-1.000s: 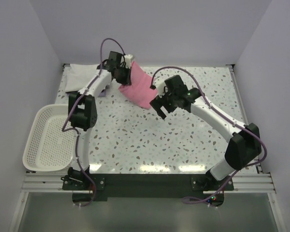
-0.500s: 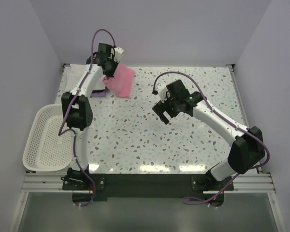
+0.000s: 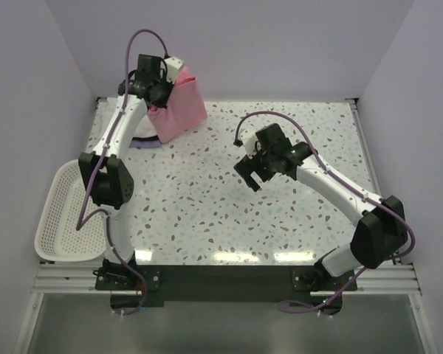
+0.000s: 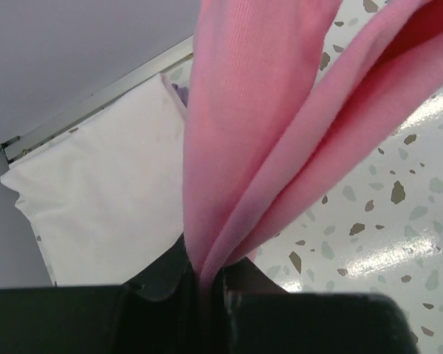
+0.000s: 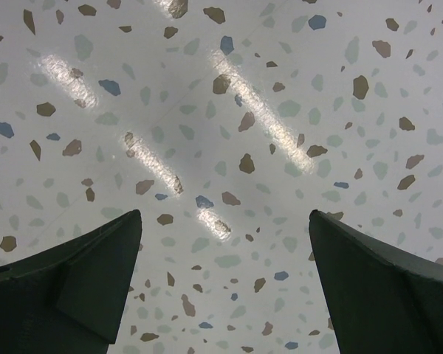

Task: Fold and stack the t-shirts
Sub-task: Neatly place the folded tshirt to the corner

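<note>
Swinging back toward the far-left corner, the left gripper (image 4: 204, 284) is lifting the pink cloth t-shirt (image 3: 181, 110), jaws clamped on a bunched fold, so it is hanging near the folded white rectangular t-shirt (image 4: 103, 199) lying in that corner. Farther right, the right gripper (image 5: 225, 214) is hovering over the speckled terrazzo tabletop (image 5: 229, 110), fingers spread wide apart, gripping nothing.

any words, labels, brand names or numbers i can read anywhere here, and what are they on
None: no view shows readable text. The pink t-shirt, the white t-shirt, the basket, the left arm and the right arm show no legible word, number or logo.
</note>
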Available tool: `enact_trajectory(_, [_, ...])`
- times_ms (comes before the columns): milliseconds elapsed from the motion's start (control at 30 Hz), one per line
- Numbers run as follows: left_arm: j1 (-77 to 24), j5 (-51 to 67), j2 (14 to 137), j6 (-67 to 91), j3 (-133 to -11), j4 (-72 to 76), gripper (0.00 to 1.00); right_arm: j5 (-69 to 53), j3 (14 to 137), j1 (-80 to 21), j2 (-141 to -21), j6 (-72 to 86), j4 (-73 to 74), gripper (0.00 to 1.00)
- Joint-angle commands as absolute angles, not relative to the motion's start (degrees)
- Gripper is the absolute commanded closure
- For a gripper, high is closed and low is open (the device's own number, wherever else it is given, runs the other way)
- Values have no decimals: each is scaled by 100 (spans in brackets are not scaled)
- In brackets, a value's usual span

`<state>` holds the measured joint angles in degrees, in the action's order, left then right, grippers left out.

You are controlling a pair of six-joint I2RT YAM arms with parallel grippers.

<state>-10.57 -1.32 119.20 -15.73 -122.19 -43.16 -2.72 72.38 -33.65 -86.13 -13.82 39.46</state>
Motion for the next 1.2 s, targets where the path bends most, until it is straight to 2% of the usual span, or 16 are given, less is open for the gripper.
enact_trajectory(0, [-1037, -97, 11584, -1521, -12383, -4350, 100, -290, 7181, -3357, -8288, -1415, 3938, 1])
enact_trajectory(200, [-1037, -88, 11698, -1398, -12823, -4641, 100, -246, 7128, -3366, -8174, -1450, 3946, 1])
enact_trajectory(600, [-809, 158, 11839, -1187, -12955, -4570, 100, -176, 7154, -3358, -8218, -1529, 3990, 2])
enact_trajectory(967, [0, 545, 12304, -1099, -12727, -4009, 100, -237, 7409, -3357, -8622, -1512, 4113, 1])
enact_trajectory(1167, [772, 606, 12831, -1169, -12481, -3403, 100, -202, 7558, -3366, -8824, -1521, 4245, 1])
